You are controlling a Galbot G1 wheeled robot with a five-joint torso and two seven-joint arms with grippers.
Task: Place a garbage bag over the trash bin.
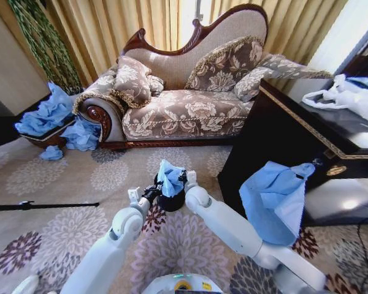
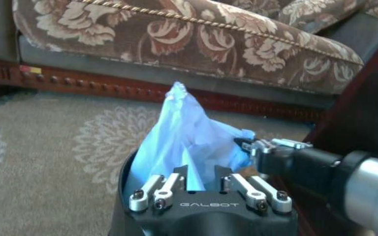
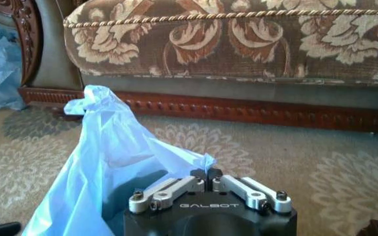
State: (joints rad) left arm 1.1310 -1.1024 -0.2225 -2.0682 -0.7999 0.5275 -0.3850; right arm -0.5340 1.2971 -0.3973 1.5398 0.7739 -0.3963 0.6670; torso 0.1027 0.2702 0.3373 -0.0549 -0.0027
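Floor: a beige carpet (image 1: 61,184) with round flower medallions is lying under everything.
Room: a floral chaise sofa (image 1: 190,104) with a carved dark wood frame is standing against tan curtains (image 1: 129,24); a dark cabinet (image 1: 276,141) is sitting at the robot's right.
Cabinet tabletop: white plastic bags (image 1: 343,98) are lying on it, and one large blue plastic sheet (image 1: 273,199) is hanging down its front.
Far left: a heap of blue bags (image 1: 49,113) is lying in and around a low tray, beside the sofa's arm.
Sofa cushions: several patterned cushions are resting on it, at the left end and at the right.
Trash bin (image 1: 172,199): one small black bin is standing on the carpet in front of the sofa, between the two arms.
Garbage bag (image 1: 169,176): one light blue bag is sitting in the bin's mouth, its bunched, twisted end sticking up above the rim.
Left pincer (image 1: 152,193): it is sitting at the bin's left rim, its fingers (image 2: 175,183) opening at the bag's edge.
Right pincer (image 1: 185,179): it is sitting at the bin's right rim, its fingers (image 3: 207,178) pressing together on a fold of the bag.
Arms: two white arms are reaching forward to the bin.
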